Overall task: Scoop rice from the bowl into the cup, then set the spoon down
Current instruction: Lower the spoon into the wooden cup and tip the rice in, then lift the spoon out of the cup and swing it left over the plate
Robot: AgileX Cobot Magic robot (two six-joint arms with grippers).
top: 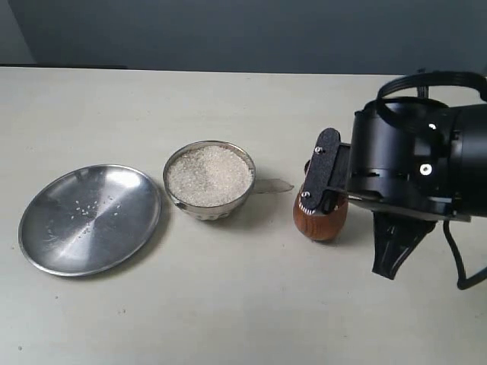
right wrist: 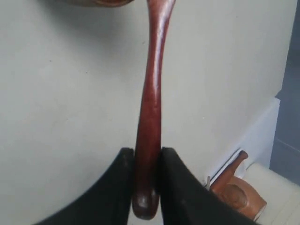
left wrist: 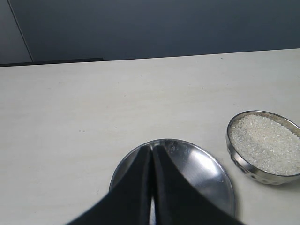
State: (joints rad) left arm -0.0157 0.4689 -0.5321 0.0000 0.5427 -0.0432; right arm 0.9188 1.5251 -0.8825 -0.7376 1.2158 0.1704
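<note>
Right wrist view, item one: spoon (right wrist: 152, 93). Slim, dark reddish-brown, glossy wood with a long thin handle. The butt end is clamped between the two black fingers of the right end effector (right wrist: 146, 157), whose jaws are narrow and closed on the wood. The handle runs straight out ahead of the fingertips. The scoop is cut off at the frame edge, so its load cannot be told.

Item two: cup (top: 323, 220). Rounded brown wood, standing on the bench (top: 228, 319) beside the right end effector and partly hidden by it.

Item three: bowl (top: 209, 181). Shiny steel, filled nearly to the rim with rice (top: 209, 175). It is ahead of the right end effector, just past the cup and apart from it.

Item four: left end effector (left wrist: 152, 152). Fingers pressed together, holding nothing, held up short of the plate (left wrist: 206, 173). A few stray grains lie in the plate.

Handling note, as judgement: the step appears to be taking the spoon to the bowl.
- Roll the wrist slowly and hold the scoop inside the rim.
- Avoid nudging the light cup with the fingers.
- The thin polished handle may swivel in the grip if jerked.
</note>
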